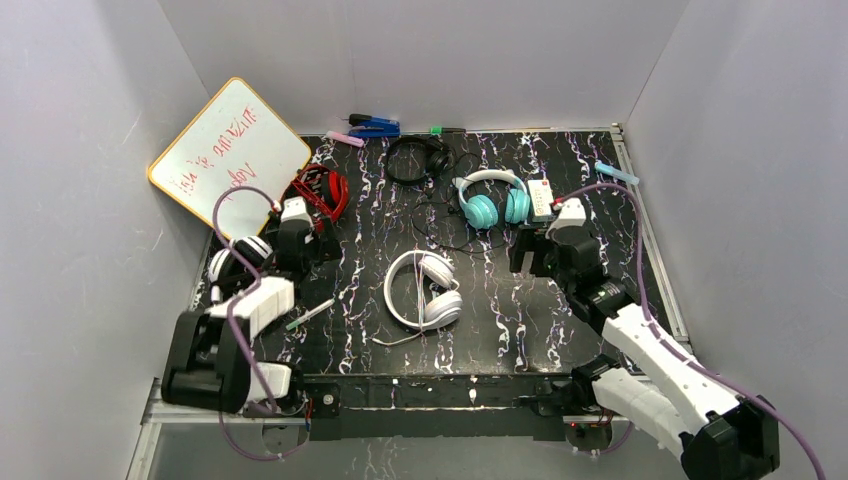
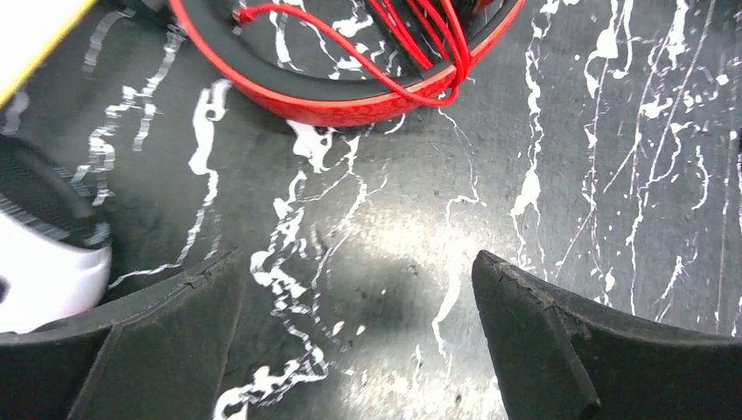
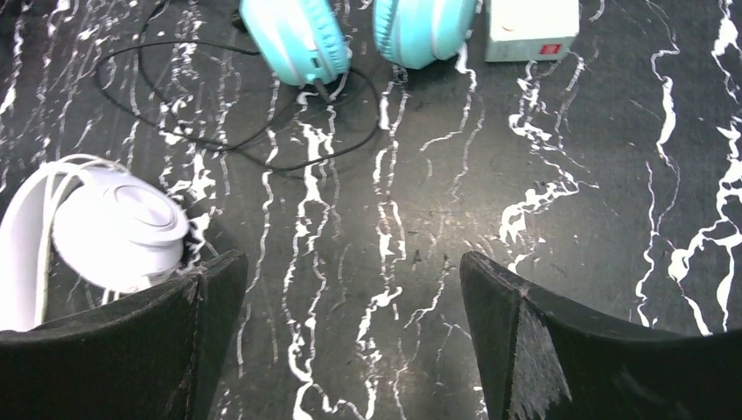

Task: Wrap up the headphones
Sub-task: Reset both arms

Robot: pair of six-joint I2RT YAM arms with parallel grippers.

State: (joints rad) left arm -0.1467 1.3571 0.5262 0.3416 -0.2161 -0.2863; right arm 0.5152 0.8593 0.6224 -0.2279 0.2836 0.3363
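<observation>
Top view: five headphones are laid on the desk (image 1: pixel 520 320). The red set (image 1: pixel 322 192) and white-and-black set (image 1: pixel 232 262) are at the left, the black set (image 1: pixel 418 158) at the back, the teal set (image 1: pixel 492 200) right of centre, and the white set (image 1: pixel 425 290) in the middle. A whiteboard (image 1: pixel 228 150) is seen here.

Left wrist view: the left jaws are spread wide over bare desk, with nothing gripped. The red set is seen just ahead, with a red cord across its band.

Right wrist view: the right jaws are likewise spread and empty. A loose black cord (image 3: pixel 219 144) is shown by the teal cups.
</observation>
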